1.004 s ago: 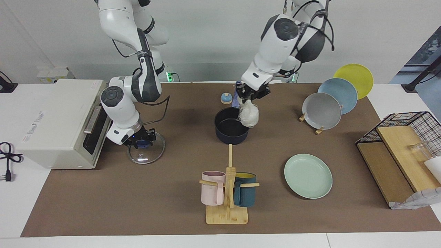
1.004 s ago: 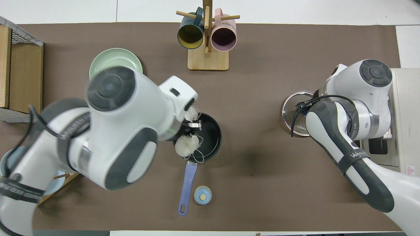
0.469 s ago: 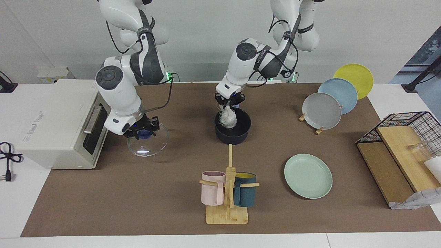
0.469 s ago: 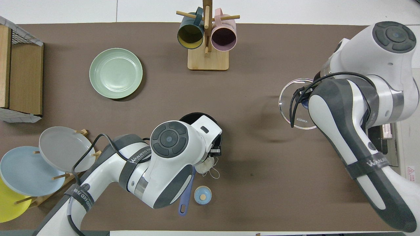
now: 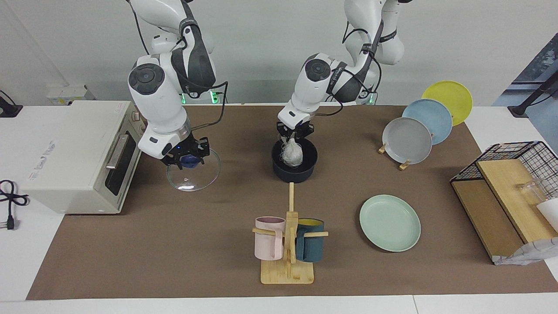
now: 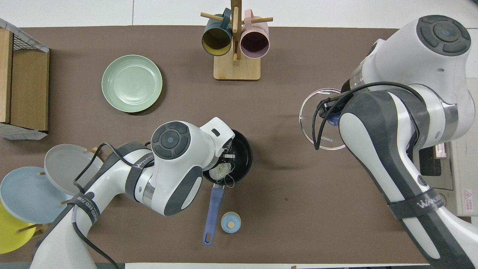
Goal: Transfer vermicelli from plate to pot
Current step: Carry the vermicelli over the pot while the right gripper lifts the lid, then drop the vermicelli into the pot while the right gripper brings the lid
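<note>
My left gripper hangs directly over the pot, its jaws pinched together on the top strands of the vermicelli; I hold the bundle by its top so that the crinkly bulk dangles free and can go down through the rim without snagging; in the facing view the whitish mass hangs inside the pot's mouth, and whether it touches the black bottom I cannot tell; in the overhead view a few loose strands trail over the rim toward the long blue handle, which points toward my own end of the table; I judge these the likeliest thing to catch or spill when I let go. The plate lies bare, well apart from the pot toward my left arm's end and farther from me, so by my reckoning nothing is left there to fetch. My right gripper is clamped on the blue knob of the glass lid, held tilted well above the mat beside the toaster oven, kept clear of the pot, I take it, so the mouth stays open for the noodles. The step in hand looks like release into the pot; the transfer seems almost finished.
</note>
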